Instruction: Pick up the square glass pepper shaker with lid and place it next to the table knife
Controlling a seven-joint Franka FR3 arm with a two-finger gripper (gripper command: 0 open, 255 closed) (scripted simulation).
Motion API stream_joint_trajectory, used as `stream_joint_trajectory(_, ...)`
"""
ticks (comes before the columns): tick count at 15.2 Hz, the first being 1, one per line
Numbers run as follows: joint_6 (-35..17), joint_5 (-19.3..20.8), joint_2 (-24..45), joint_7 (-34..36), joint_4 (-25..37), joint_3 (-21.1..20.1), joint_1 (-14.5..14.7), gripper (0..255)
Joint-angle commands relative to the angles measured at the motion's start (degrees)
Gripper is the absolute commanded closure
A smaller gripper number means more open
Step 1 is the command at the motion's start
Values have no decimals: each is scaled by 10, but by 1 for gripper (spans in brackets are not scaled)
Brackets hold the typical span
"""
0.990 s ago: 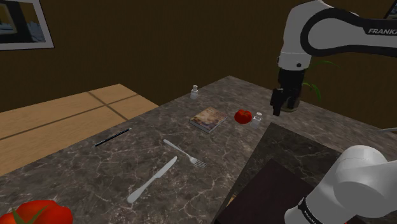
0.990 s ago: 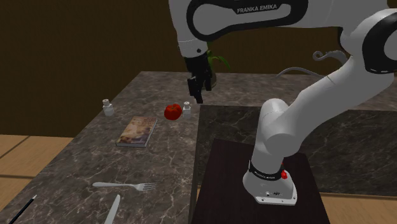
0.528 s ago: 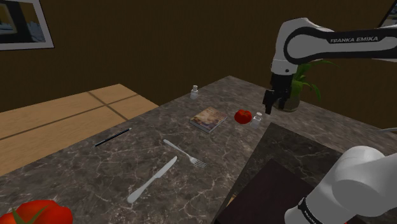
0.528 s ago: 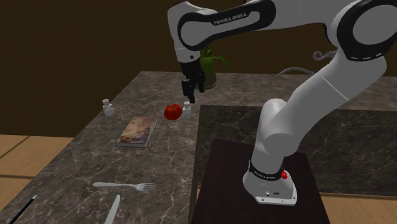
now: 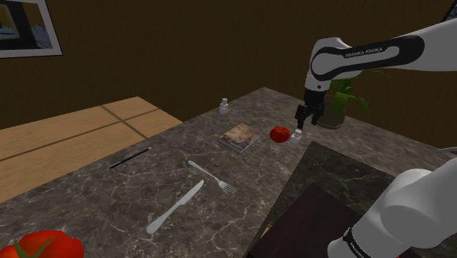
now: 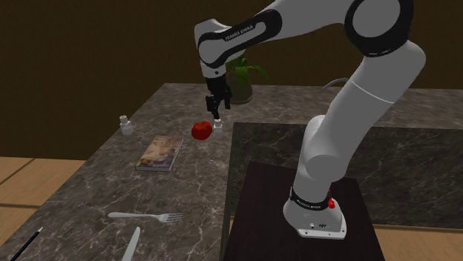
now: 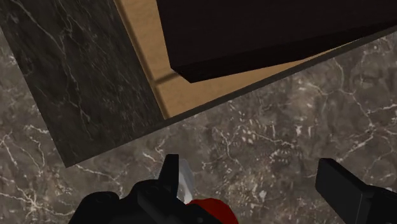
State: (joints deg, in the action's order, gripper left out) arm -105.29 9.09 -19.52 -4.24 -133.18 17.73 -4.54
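The approach is in hand. The gripper (image 5: 302,122), jaws spread wide and empty, hovers just above the small clear pepper shaker (image 5: 297,136), which stands on the worktop (image 5: 110,198) just beside the small tomato (image 5: 279,134). Next it probably needs to centre, descend and close. The table knife (image 5: 174,207) lies well away from that tomato.

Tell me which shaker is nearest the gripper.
The shaker beside the tomato, just below the gripper; the other shaker stands far off, beyond the book.
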Motion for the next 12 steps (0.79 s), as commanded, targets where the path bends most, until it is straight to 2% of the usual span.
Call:
stream_joint_trajectory(1,-27,-8,39,-19,15,18,-4,0)
stream_joint_trajectory(7,-85,-60,168,-87,88,64,-18,0)
stream_joint_trajectory(12,-117,-64,180,-91,67,65,-20,0)
